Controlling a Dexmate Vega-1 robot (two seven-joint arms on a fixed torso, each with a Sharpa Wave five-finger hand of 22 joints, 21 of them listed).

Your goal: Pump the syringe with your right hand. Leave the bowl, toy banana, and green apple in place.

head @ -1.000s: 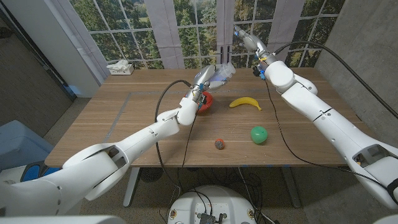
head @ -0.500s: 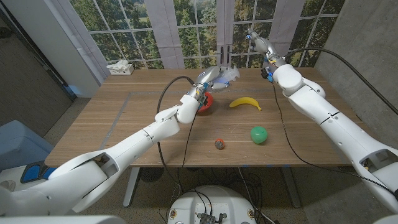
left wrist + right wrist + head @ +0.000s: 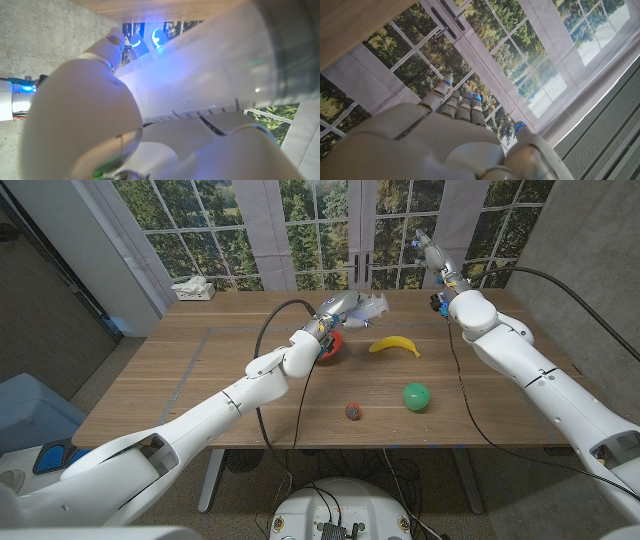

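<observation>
Both hands are raised: the syringe is gripped by the left hand, while nothing is held in the right hand's extended fingers.

Left hand holding syringe above bowl — right hand raised, apart

The syringe is a clear plastic tube, held in the left hand and lifted above the surface, lying about level. The red bowl sits just below this hand. The yellow banana and the green apple lie apart, nearer the right arm.
</observation>
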